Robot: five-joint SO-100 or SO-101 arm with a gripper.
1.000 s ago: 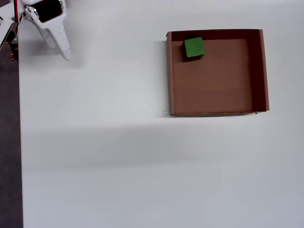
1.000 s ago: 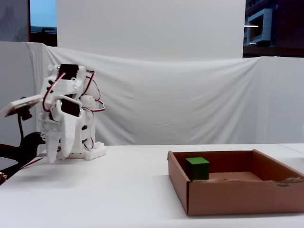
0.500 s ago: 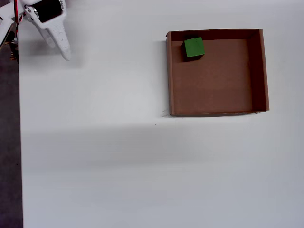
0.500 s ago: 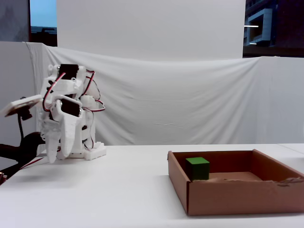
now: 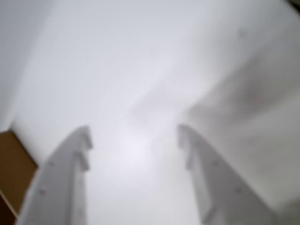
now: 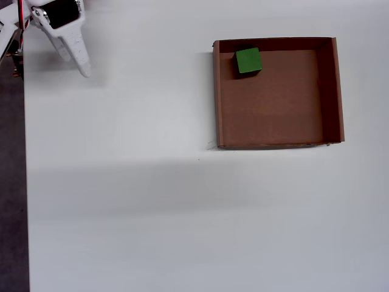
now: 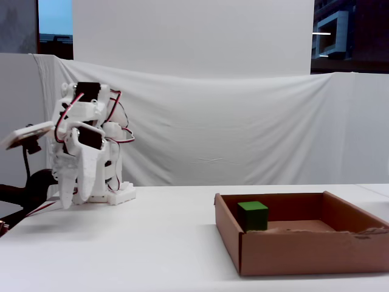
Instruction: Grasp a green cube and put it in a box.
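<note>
Green cube (image 6: 248, 61) resting on the floor of the box (image 6: 270, 103), tucked into the corner that the overhead view shows as upper left, close to both walls there; seen in the fixed view (image 7: 253, 215) standing upright behind the near cardboard wall (image 7: 316, 252). Box open-topped, sitting flat on the white table (image 6: 121, 201), right of centre in the overhead view. Gripper (image 6: 78, 58) well apart from box and cube, folded back at the table's upper left corner in that view, hanging above the tabletop in the fixed view (image 7: 72, 198). Wrist view blurred: two white fingers (image 5: 70, 183) spread apart, nothing between them, a brown sliver at the left edge.
</note>
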